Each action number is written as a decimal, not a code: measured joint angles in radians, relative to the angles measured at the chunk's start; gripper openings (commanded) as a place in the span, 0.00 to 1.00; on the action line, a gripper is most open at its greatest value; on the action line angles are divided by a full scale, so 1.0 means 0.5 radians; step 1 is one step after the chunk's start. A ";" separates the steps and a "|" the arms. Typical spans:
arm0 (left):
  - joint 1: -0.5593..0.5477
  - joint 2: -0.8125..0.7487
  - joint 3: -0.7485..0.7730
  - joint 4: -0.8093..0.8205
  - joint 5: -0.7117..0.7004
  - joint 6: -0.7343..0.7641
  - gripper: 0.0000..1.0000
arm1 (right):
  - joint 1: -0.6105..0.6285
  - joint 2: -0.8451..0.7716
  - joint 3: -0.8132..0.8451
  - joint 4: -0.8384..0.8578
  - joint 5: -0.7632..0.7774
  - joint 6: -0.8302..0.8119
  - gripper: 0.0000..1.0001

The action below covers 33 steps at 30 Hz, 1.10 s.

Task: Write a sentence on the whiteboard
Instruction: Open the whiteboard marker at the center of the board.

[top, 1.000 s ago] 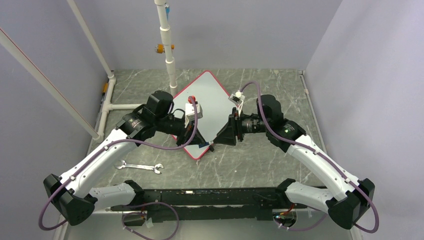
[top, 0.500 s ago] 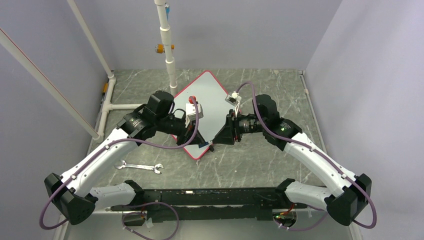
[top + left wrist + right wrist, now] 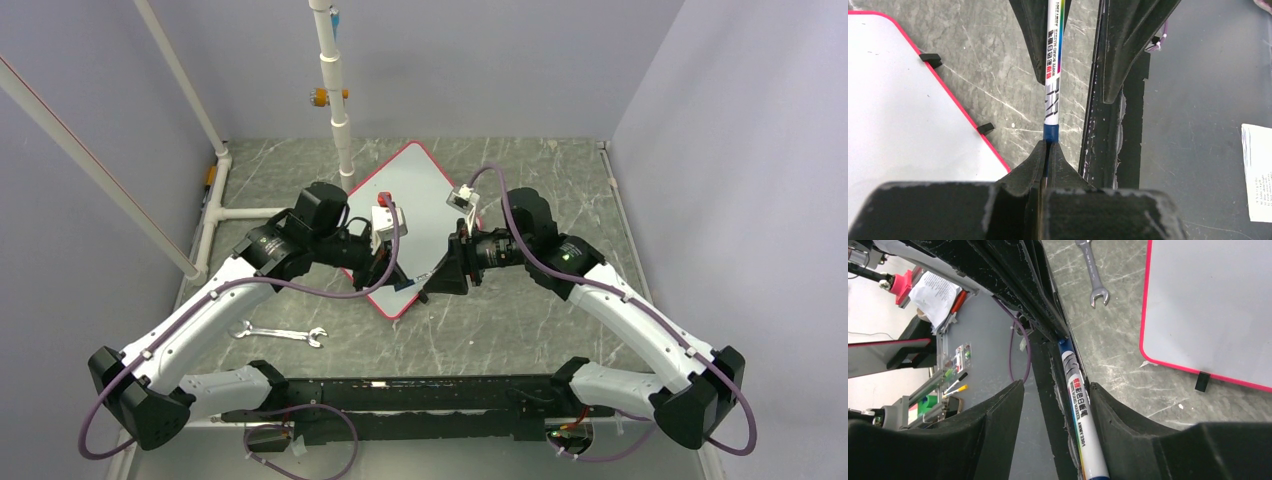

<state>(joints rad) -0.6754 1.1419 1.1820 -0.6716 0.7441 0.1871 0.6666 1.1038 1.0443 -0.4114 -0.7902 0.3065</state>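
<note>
Between the two pairs of jaws lies the marker (image 3: 1053, 60), blue end pinched in the left jaws, right jaws standing apart around its barrel: likely a handover to the right jaws, needing a firm clamp; the blank whiteboard (image 3: 425, 180) lies just beside them.

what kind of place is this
Probably a robotics lab test cell: left arm and right arm mounted at a marble-look table, a whiteboard, plain lavender-grey walls, a white pipe frame.
</note>
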 measured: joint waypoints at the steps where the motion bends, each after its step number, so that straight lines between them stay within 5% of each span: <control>1: 0.000 -0.002 0.000 -0.001 -0.005 0.005 0.00 | 0.000 -0.004 0.002 -0.008 0.005 -0.004 0.54; 33: -0.033 -0.008 0.000 -0.091 -0.017 0.043 0.00 | 0.082 0.072 0.010 -0.011 0.063 -0.002 0.45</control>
<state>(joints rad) -0.6918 1.1381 1.1820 -0.7170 0.7357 0.2089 0.7078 1.1400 1.0492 -0.4168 -0.7589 0.3058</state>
